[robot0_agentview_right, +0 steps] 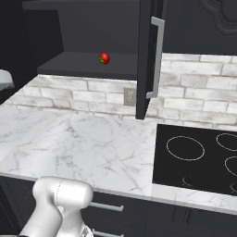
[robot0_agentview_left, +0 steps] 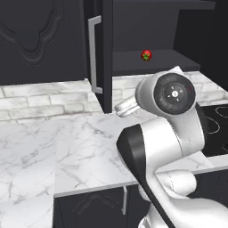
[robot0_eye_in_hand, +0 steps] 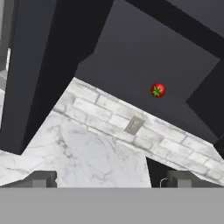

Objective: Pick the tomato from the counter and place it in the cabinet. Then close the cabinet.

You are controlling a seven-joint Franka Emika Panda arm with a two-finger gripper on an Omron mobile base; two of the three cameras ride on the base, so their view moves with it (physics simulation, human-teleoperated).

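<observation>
Resting on the cabinet [robot0_eye_in_hand: 144, 65] shelf, tomato [robot0_eye_in_hand: 158, 90] lies beyond the spread gripper [robot0_eye_in_hand: 111, 179].

A whitewashed grey-jointed brick backsplash wall [robot0_agentview_right: 69, 95] carries a small grey outlet plate [robot0_agentview_right: 130, 96]. Beside it lies a black glass cooktop with white ring marks [robot0_agentview_right: 194, 157], above matte-black base drawers with silver handles [robot0_agentview_right: 139, 215].

A black glass cooktop [robot0_agentview_right: 194, 159] with white ring marks occupies the 4 o'clock area of the right base view. A white brick backsplash [robot0_agentview_right: 194, 99] carries a grey wall outlet [robot0_agentview_right: 130, 96] at 12 o'clock. Black base drawers with silver handles [robot0_agentview_right: 107, 207] run along 6 o'clock.
</observation>
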